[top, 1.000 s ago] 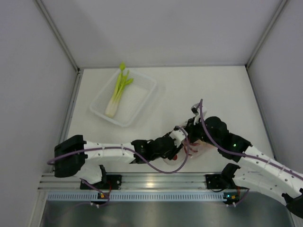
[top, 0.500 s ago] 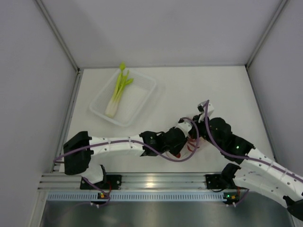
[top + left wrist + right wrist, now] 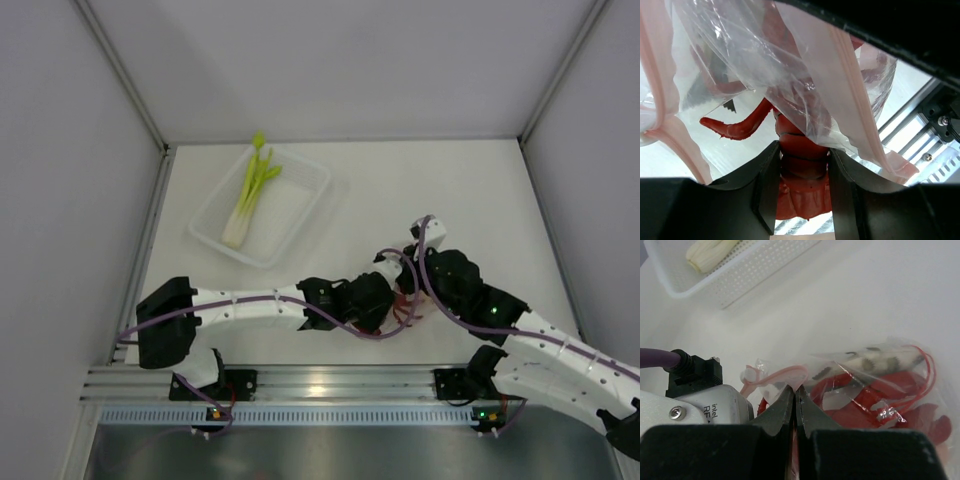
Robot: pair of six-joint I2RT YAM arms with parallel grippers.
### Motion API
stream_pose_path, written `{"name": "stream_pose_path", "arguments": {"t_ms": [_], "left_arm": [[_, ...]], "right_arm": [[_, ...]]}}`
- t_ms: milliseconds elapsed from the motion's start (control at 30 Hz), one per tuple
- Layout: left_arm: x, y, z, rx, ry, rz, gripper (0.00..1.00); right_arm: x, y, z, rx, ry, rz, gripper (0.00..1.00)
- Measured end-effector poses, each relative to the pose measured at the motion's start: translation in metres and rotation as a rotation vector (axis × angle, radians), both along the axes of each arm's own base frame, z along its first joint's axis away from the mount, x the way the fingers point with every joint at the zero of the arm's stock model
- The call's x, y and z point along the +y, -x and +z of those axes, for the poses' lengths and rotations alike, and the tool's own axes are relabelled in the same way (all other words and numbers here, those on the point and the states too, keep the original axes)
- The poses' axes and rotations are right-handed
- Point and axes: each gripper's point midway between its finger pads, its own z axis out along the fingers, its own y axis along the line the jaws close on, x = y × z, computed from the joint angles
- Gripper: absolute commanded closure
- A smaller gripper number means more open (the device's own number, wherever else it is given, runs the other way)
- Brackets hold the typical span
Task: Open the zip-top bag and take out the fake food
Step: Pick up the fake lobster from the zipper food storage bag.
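The zip-top bag (image 3: 740,60) hangs crumpled and open over the near table between both arms, and from above it is mostly hidden under the wrists (image 3: 408,305). My left gripper (image 3: 802,156) is shut on the tail of the red lobster (image 3: 801,172), whose body and claw still lie inside the clear plastic. My right gripper (image 3: 795,390) is shut on the bag's pink zip strip (image 3: 785,374). Through the plastic I see the lobster (image 3: 875,390) and a grey spotted fish (image 3: 880,361). The green-and-white leek (image 3: 250,190) lies in the tray.
The clear rigid tray (image 3: 300,215) stands at the back left, and its perforated wall (image 3: 740,275) shows in the right wrist view. The metal rail (image 3: 320,385) runs along the near edge. The left wrist's camera housing (image 3: 695,405) sits close beside my right fingers.
The left gripper has barely moved at the bag's mouth. The right wrist swung slightly right and came back. Both grips are unchanged.
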Motion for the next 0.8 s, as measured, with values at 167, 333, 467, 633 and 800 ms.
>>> {"name": "stream_pose_path", "arguments": {"t_ms": [167,333,467,633,800], "left_arm": [[0.000,0.013,-0.009,0.062,0.006,-0.044,1.00],[0.002,0.017,-0.019,0.078,0.010,-0.055,1.00],[0.009,0.016,-0.022,0.076,-0.010,-0.037,1.00],[0.020,0.013,-0.024,0.068,-0.053,0.002,1.00],[0.031,0.007,-0.022,0.062,-0.099,0.035,1.00]], "right_arm": [[-0.008,0.003,-0.012,0.002,0.076,-0.011,1.00],[-0.008,0.006,-0.020,0.018,0.109,-0.002,1.00],[-0.002,0.009,-0.026,0.035,0.120,0.032,1.00],[0.005,0.012,-0.028,0.038,0.110,0.074,1.00],[0.009,0.011,-0.028,0.024,0.093,0.087,1.00]]}}
